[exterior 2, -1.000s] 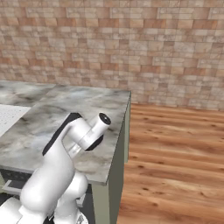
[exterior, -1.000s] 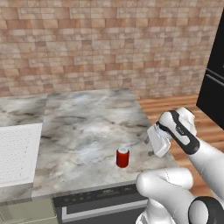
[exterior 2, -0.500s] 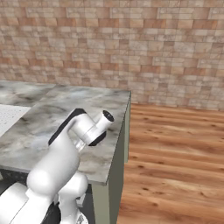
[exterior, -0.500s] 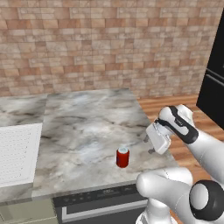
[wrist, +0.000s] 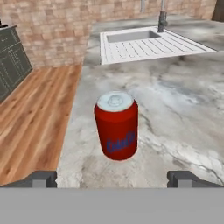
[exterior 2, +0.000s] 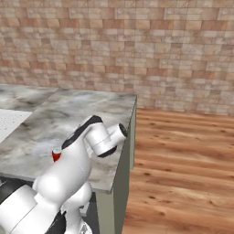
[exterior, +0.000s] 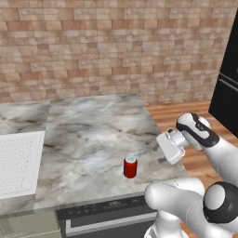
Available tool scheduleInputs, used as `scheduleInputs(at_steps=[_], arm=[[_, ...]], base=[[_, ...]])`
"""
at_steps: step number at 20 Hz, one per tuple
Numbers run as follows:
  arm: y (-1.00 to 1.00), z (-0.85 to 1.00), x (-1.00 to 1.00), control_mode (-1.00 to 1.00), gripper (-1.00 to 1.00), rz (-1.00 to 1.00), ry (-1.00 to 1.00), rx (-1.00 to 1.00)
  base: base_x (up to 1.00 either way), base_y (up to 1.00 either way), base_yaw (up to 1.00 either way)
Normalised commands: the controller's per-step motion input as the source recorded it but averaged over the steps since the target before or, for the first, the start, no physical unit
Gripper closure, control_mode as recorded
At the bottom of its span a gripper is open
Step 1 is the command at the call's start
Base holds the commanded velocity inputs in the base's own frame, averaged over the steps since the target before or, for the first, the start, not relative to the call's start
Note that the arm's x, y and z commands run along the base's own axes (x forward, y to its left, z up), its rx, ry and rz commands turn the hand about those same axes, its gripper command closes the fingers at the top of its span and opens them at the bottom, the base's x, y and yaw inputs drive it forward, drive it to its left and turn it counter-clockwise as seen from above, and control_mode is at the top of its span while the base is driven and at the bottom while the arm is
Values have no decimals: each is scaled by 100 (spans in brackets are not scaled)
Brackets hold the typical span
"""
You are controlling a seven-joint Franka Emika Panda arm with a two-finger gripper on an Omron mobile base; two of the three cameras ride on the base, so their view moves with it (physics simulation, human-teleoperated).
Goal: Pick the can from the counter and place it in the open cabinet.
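The can [exterior: 130, 167] is small and red with a silver top, upright near the front edge of the marble counter [exterior: 93, 130]. Its red side peeks out behind my arm [exterior 2: 56, 155]. My gripper [exterior: 157, 154] hovers to its right, level with it and a short gap away, fingers pointing at it. In the hand view the can [wrist: 116, 126] stands straight ahead, centred between the two wide-apart fingertips [wrist: 42, 178], with its bluish label facing me. The gripper [wrist: 113, 179] is open and holds nothing. The cabinet is out of view.
A white sink with a ribbed drainboard [exterior: 17, 162] lies at the counter's left, with a faucet [wrist: 162, 17] behind it. The counter's right edge [exterior 2: 133, 123] drops to wooden floor [exterior 2: 183, 155]. A tall black appliance [exterior: 228, 88] stands far right. A brick wall [exterior: 111, 46] runs behind.
My hand has stayed almost in place, tilting slightly, while the forearm swung. The can has stayed put.
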Motion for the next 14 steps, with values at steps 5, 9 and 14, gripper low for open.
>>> scheduleInputs(at_steps=[5, 9, 14], arm=[[0, 0, 0, -100, -100, 0, 0, 23], [0, 0, 0, -100, -100, 0, 0, 19], [0, 0, 0, -100, -100, 0, 0, 5]], base=[[0, 0, 0], [0, 0, 0], [0, 0, 0]])
